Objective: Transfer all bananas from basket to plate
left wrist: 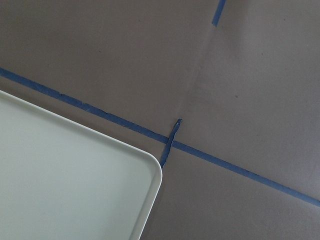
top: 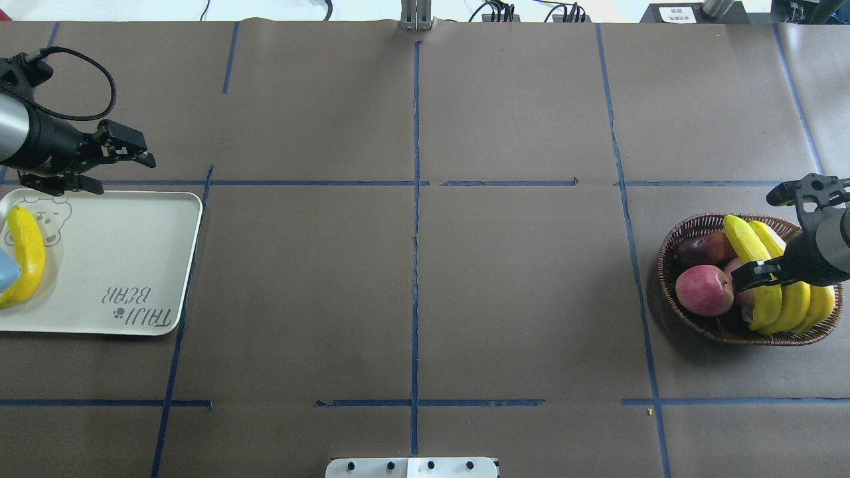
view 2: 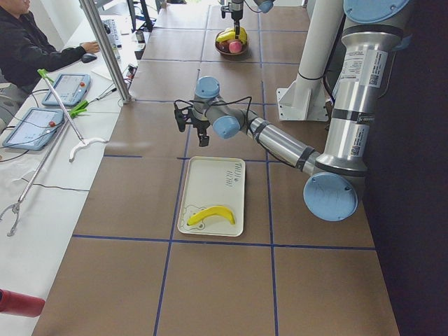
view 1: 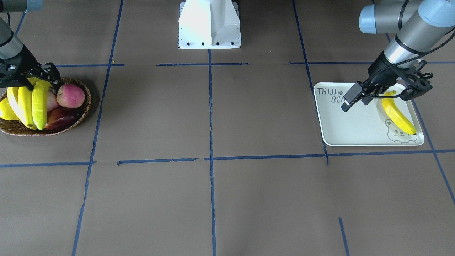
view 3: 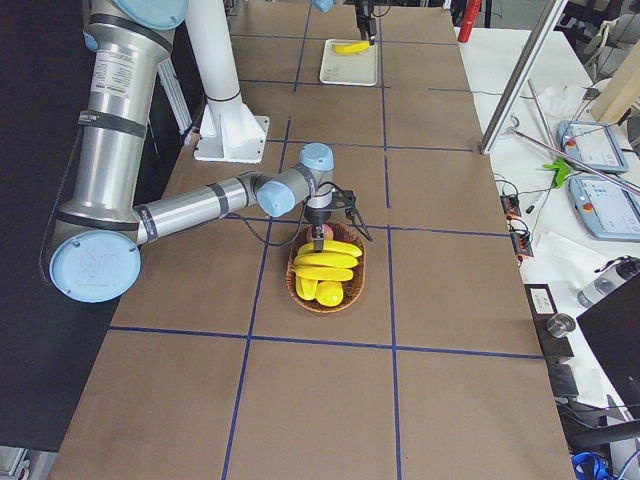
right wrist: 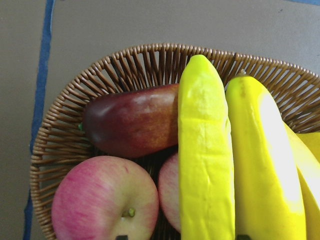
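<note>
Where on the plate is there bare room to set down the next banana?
Most of the plate is bare: everything between the banana lying along its bear-face end and the TAIJI BEAR lettering. The basket is crowded with bananas and apples.

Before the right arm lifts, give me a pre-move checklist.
1. Grip lined up: ok. The right gripper is open, with a fingertip on each side of the greenish banana in the wrist view.
2. Target free to lift: cannot tell. It lies against an apple and the next banana.
3. Transfer finished: not ok. Three bananas are in the basket.
4. Room on the plate: ok. One banana lies by the bear print; the rest is bare.
5. Other arm out of the way: ok. The left gripper is open and empty, past the plate's far edge.
</note>
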Controlling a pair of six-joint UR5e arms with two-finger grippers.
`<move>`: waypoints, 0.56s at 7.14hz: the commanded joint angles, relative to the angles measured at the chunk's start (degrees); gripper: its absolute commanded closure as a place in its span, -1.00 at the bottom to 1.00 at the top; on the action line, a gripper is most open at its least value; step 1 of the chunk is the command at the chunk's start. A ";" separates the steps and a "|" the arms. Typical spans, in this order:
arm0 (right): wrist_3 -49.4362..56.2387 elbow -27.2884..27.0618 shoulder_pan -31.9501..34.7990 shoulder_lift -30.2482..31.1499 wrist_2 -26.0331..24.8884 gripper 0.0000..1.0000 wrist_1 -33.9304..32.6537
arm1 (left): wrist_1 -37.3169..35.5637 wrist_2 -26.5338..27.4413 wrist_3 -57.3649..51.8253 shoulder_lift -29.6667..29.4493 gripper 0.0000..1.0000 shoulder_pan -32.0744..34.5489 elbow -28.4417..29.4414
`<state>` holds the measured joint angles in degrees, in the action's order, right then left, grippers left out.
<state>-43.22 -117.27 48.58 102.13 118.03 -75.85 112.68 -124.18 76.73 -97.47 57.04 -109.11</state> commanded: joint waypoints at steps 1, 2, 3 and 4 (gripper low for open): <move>0.07 0.02 0.02 0.00 0.10 -0.03 0.00 | 0.00 -0.01 0.00 0.00 -0.99 0.00 0.04; 0.24 0.11 0.02 0.00 0.01 -0.04 0.00 | 0.00 -0.10 -0.09 0.00 -0.98 0.00 0.04; 0.33 0.20 0.11 0.08 0.01 -0.05 0.00 | 0.00 -0.10 0.00 -0.35 -0.98 -0.35 0.13; 0.33 0.29 0.11 0.17 0.01 -0.06 0.00 | 0.00 -0.01 0.00 -0.70 -0.98 -0.79 0.13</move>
<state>-42.94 -117.08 48.66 102.21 118.05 -75.85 112.67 -124.25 76.71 -97.80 56.69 -109.01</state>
